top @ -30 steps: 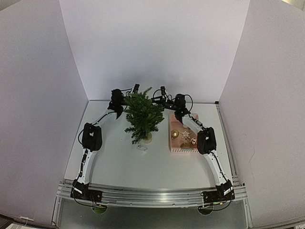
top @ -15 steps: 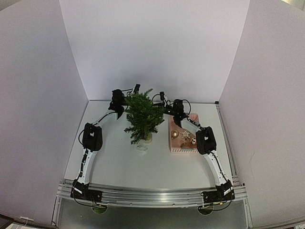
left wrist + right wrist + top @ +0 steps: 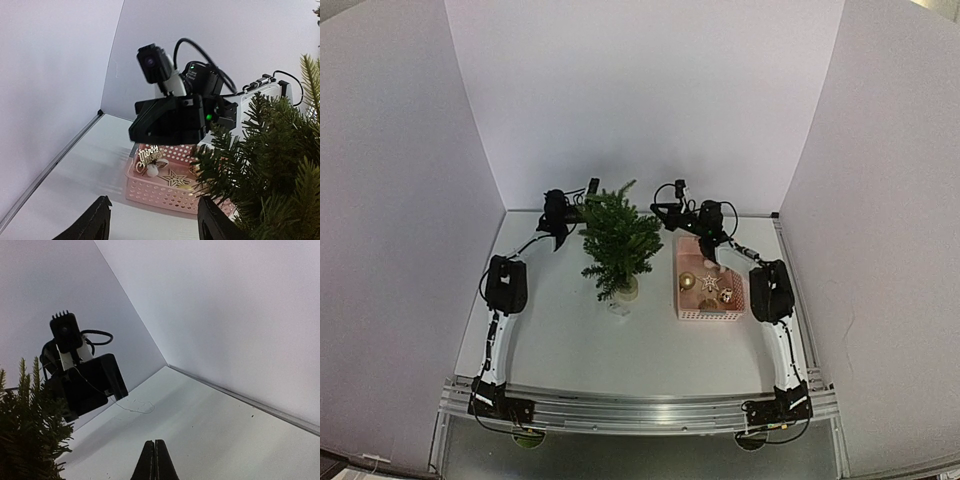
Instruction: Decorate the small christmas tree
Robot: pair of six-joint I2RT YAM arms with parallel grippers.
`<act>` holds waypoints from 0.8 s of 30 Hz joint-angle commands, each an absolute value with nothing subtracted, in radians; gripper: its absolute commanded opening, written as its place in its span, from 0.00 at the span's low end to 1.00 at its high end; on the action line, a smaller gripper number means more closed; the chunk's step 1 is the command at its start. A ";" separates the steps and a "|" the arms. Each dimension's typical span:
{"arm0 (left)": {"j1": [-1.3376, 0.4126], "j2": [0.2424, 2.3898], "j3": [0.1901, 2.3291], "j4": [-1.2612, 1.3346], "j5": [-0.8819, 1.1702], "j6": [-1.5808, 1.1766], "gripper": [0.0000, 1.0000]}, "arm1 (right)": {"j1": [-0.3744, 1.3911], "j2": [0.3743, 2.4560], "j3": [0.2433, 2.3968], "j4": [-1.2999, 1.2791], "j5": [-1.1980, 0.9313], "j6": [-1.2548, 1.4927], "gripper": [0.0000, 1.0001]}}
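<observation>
White walls (image 3: 640, 100) box me in on three sides | white table (image 3: 560, 340) looks smooth, tree may skid | small christmas tree (image 3: 618, 240) upright at frame centre; I judge it light, branches springy, trunk near base the firmest hold | left gripper (image 3: 155, 217) spread, empty | right gripper (image 3: 155, 457) pinched closed
</observation>
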State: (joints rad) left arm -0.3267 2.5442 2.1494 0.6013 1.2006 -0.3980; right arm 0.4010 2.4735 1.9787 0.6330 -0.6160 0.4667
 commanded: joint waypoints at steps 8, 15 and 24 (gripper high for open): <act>-0.292 2.401 2.058 0.494 1.157 -0.241 0.66 | 0.383 2.231 1.831 0.485 -0.552 0.297 0.00; -0.278 2.358 2.005 0.466 1.149 -0.198 0.69 | 0.378 2.127 1.809 0.268 -0.509 0.193 0.00; -0.234 2.269 1.925 0.384 1.114 -0.116 0.70 | 0.376 2.019 1.858 -0.154 -0.451 0.021 0.00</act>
State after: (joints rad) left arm -0.2654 2.3805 1.9420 0.4359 1.1438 -0.1804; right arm 0.3801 2.1017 1.8086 0.1037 -0.4829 0.1335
